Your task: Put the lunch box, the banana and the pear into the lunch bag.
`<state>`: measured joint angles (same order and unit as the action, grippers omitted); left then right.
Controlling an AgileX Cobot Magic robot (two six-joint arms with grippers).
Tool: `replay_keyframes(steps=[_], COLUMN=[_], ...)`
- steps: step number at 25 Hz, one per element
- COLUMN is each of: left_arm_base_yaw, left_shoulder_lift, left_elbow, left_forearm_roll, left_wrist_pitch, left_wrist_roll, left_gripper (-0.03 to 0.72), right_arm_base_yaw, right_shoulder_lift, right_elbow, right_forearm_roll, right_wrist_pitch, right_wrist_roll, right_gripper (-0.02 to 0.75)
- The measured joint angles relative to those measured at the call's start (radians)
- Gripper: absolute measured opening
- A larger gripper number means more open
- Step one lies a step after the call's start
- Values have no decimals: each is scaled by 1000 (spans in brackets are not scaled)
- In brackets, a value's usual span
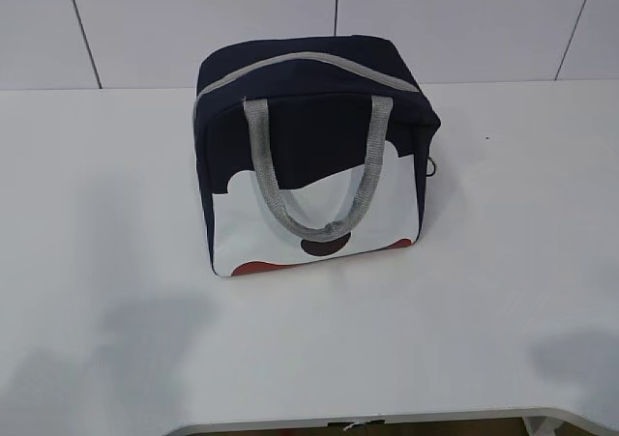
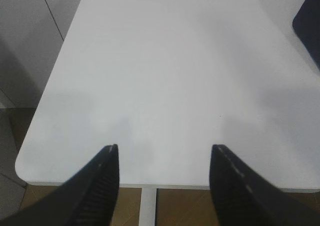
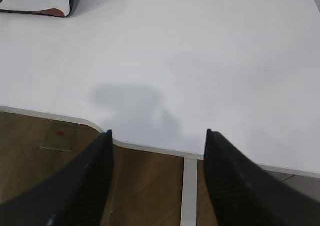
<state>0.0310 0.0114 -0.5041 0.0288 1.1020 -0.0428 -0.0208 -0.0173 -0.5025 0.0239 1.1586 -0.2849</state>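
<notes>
White table, tiled wall behind. Lunch bag zipped shut, well ahead of both jaws. Left gripper and right gripper wide, empty. Lunch box, banana, pear not visible: likely inside, task probably done.

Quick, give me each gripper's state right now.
Left gripper: open, holding nothing, above the white table.
Right gripper: open, holding nothing, over the table's near edge.
</notes>
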Motion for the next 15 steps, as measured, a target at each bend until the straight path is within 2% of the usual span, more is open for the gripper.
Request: replay_keyframes(steps=[15], left_arm_base_yaw=[0], left_shoulder_lift=[0], left_elbow=[0], left_forearm_roll=[0], left_wrist_pitch=[0], left_wrist_roll=[0], left_gripper=[414], right_arm_base_yaw=[0], right_shoulder_lift=[0], right_elbow=[0], right_forearm_roll=[0], right_wrist_pitch=[-1], right_wrist_roll=[0], right_gripper=[476])
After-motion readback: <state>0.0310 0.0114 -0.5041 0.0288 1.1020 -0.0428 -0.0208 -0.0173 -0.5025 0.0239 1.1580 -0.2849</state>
